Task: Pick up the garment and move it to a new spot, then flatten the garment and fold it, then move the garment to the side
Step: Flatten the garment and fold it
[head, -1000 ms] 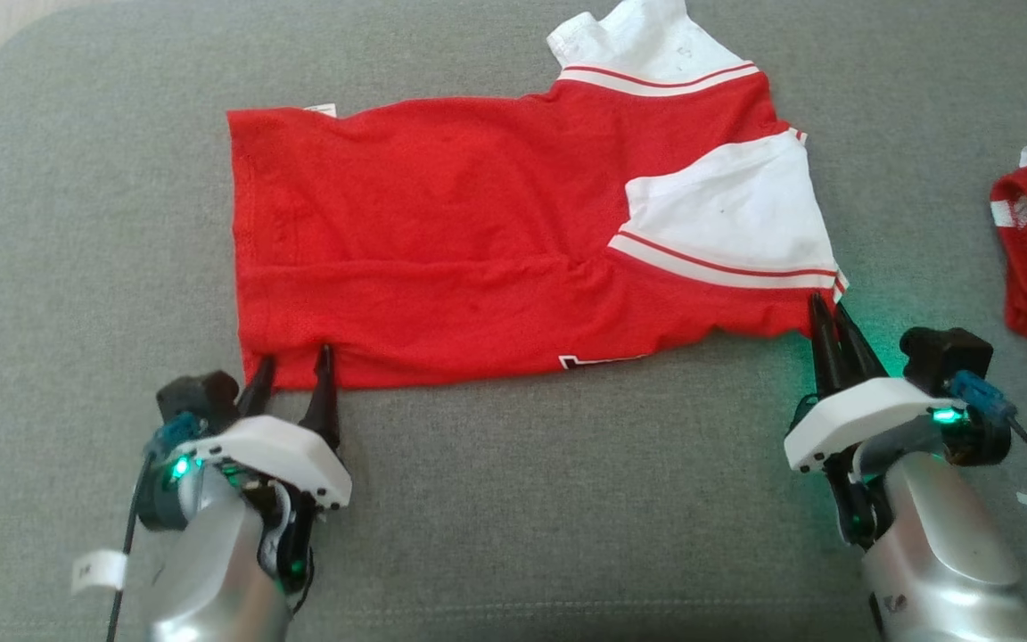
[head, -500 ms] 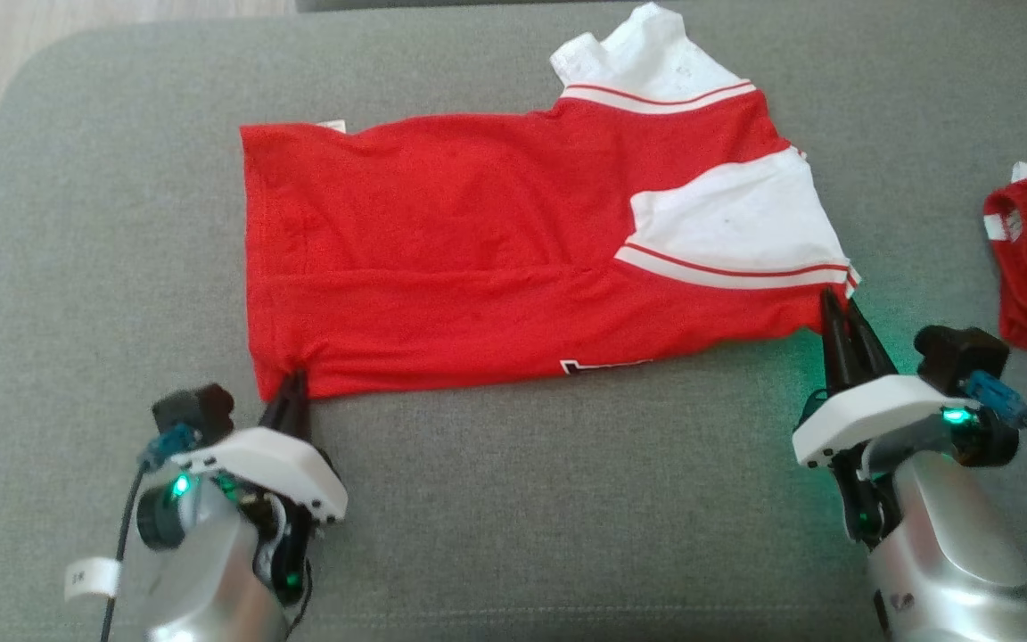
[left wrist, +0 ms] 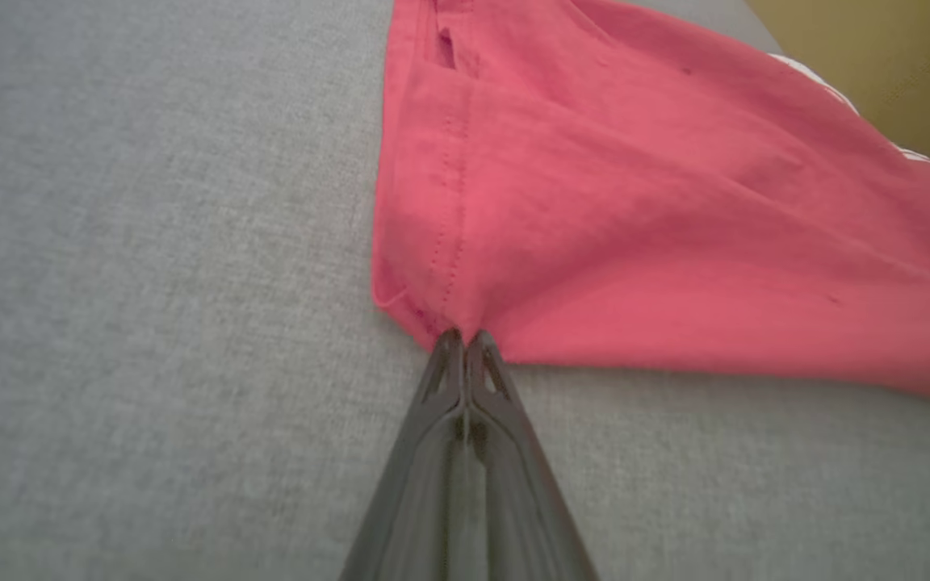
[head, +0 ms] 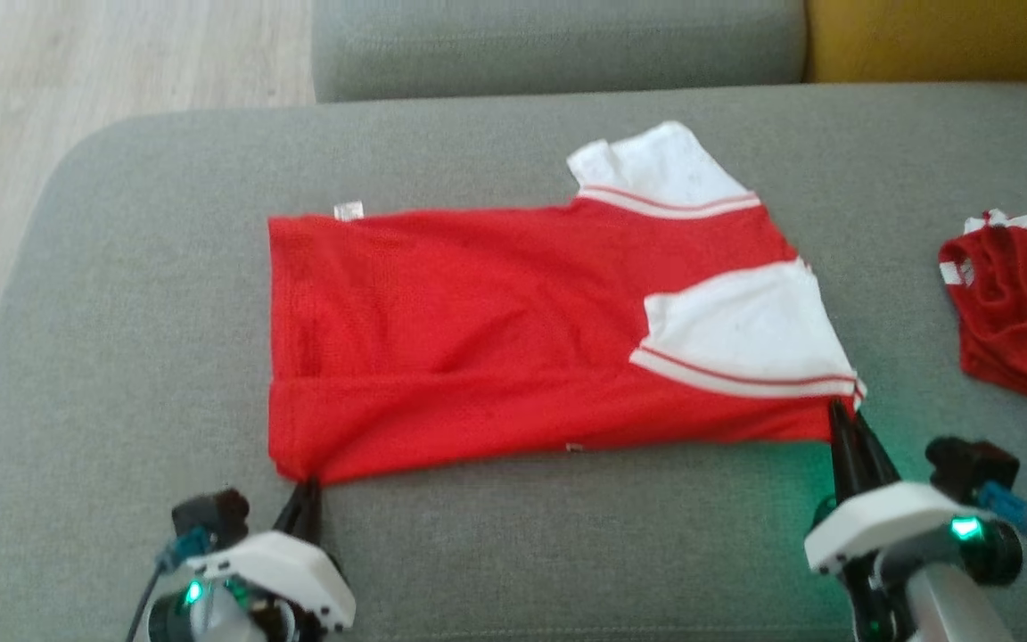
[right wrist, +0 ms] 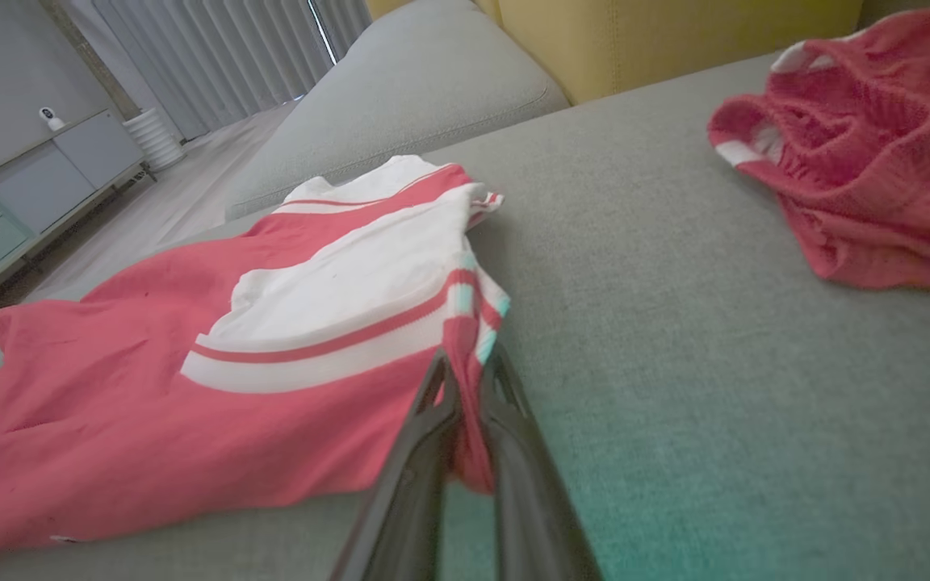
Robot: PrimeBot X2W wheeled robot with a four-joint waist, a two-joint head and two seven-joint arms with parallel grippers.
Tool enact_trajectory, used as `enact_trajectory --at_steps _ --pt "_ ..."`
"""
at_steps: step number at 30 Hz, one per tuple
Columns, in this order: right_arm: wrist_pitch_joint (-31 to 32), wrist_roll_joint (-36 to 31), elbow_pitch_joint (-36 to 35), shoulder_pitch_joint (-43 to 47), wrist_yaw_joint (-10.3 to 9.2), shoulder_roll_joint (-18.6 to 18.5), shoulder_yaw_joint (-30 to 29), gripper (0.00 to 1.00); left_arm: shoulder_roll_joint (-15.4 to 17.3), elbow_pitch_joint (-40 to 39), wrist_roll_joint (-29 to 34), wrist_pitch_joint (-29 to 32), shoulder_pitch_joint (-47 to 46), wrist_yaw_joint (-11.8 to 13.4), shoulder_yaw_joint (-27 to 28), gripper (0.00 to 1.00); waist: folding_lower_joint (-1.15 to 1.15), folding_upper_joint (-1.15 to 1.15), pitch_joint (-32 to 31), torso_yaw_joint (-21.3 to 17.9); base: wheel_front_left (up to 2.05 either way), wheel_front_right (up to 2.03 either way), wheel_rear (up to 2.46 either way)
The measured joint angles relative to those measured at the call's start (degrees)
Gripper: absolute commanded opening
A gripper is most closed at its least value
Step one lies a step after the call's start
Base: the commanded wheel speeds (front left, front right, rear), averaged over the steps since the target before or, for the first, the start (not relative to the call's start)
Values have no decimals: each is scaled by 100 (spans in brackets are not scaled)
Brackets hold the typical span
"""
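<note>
fold step, near edge gripped. the red short-sleeved mesh shirt with white striped sleeves [head: 478, 339] lay flat at the centre of the grey fabric sofa seat [head: 567, 553]. the left hand [head: 304, 489] was pressed together, pinching the hem corner at the shirt's 7 o'clock; the right hand [head: 837, 417] pinched the sleeve-side corner at 4 o'clock. judged best practice: let go of both corners, the near edge being already folded and straight, and reach for the far part of the shirt. a crumpled red garment [head: 1017, 303] lay well apart at 3 o'clock, unlikely to obstruct; a yellow cushion [head: 941, 40] stood at 1 o'clock.
</note>
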Motion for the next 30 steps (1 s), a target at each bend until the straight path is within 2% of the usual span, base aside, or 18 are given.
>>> enact_trajectory --at_steps 6,7,8,15,21,26,30 --pt "270 156 -512 474 0 8 -30 0 16 -124 16 0 233 -2 -57 0 0 0 -49 9 0 0 0" --pt "313 165 -572 511 0 11 -56 42 20 -160 18 0 232 0 -58 28 0 0 -27 18 0 0 0" --pt "365 164 -611 519 0 11 -80 100 30 -203 40 0 231 12 -73 100 0 0 3 25 0 0 0" --pt "448 -97 -1089 242 0 14 -297 100 162 -840 193 101 -135 41 -147 100 0 0 353 69 0 0 0" --pt "780 -393 -1406 -692 0 9 -241 100 688 -1373 393 888 -1528 -24 -183 100 0 0 726 102 0 0 0" --pt "942 -499 -1416 -1363 0 4 14 100 959 -1127 270 1599 -2430 -204 -169 100 0 0 1005 27 0 0 0" --pt "954 -499 -1317 -1672 0 -3 162 100 1004 -749 78 1951 -2752 -309 -196 100 0 0 1192 -83 0 0 0"
